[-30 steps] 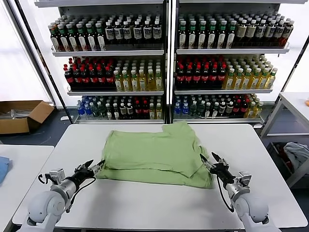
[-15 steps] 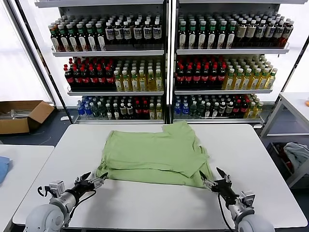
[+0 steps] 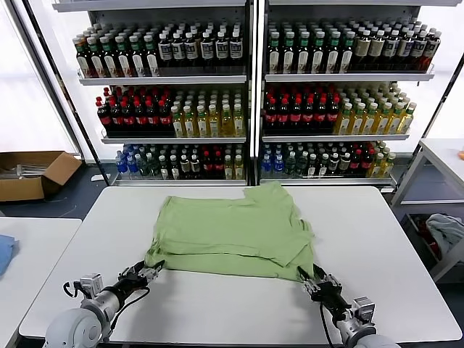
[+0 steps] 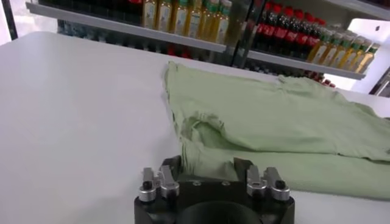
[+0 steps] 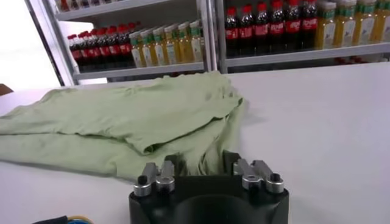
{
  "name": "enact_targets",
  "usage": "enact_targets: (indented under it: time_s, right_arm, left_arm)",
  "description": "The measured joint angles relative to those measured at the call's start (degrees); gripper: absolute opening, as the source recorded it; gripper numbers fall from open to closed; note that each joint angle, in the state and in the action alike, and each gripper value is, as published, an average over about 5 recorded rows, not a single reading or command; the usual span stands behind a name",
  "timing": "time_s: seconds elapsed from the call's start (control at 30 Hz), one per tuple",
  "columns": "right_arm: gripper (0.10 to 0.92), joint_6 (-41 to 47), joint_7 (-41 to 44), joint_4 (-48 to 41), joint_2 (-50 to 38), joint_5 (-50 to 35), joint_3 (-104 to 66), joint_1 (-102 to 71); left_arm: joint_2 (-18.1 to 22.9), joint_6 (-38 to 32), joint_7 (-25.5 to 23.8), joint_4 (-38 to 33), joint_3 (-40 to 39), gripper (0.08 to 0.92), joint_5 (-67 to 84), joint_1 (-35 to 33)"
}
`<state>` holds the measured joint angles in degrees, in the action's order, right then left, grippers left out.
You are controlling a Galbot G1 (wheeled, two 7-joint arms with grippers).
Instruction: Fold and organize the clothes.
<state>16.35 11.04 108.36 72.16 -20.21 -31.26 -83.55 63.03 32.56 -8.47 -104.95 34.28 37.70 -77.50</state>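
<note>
The light green polo shirt [image 3: 232, 228] lies folded in flat layers on the white table [image 3: 217, 308], with its collar and logo hidden. My left gripper [image 3: 151, 272] is low at the shirt's near left corner. In the left wrist view [image 4: 207, 163] it is open, with the hem of the shirt [image 4: 274, 115] between the spread fingers. My right gripper [image 3: 310, 275] is low at the near right corner. In the right wrist view [image 5: 200, 159] it is open too, with the edge of the shirt [image 5: 122, 115] between its fingers.
Shelves of bottles [image 3: 254, 94] stand behind the table. A cardboard box [image 3: 29, 174] lies on the floor at the left. A blue cloth [image 3: 3, 254] lies on a side table at the left. A grey-white bundle [image 3: 446, 232] sits at the right.
Both grippers dropped from the shirt's side edges down towards the near table edge, then closed in on the shirt's near corners. The shirt has barely moved.
</note>
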Motion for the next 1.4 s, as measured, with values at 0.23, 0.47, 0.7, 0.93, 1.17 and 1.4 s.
enact_targets:
  time_s: [0.23,0.47,0.7,0.93,1.17,1.4]
  right_arm:
    - [0.147,-0.4,-0.1,-0.2,0.2,-0.1,0.1,-0.4]
    - [0.147,-0.5,0.4,0.7,0.0,-0.3,-0.4,-1.6]
    - [0.147,0.0,0.5,3.5,0.9,0.3,-1.4,-4.5]
    - [0.147,-0.1,1.0,8.9,2.3,2.1,-3.3,-11.2]
    - [0.147,-0.3,1.1,13.9,4.2,5.3,-4.7,-19.0]
    - [0.238,0.5,0.4,17.6,5.1,7.6,-5.3,-23.5]
  left_arm:
    - [0.6,0.0,-0.5,-0.5,0.1,0.247,-0.1,-1.0]
    - [1.4,0.1,-0.3,-2.0,1.1,0.096,-0.2,-2.4]
    - [3.0,0.3,-0.2,-5.8,3.9,0.088,-1.1,-6.7]
    - [5.7,0.3,-1.4,-12.1,8.4,0.088,-4.6,-14.1]
    - [9.2,0.4,-2.2,-18.7,12.4,0.088,-8.4,-22.5]
    - [11.0,0.4,-2.8,-23.3,14.6,0.168,-10.9,-27.9]
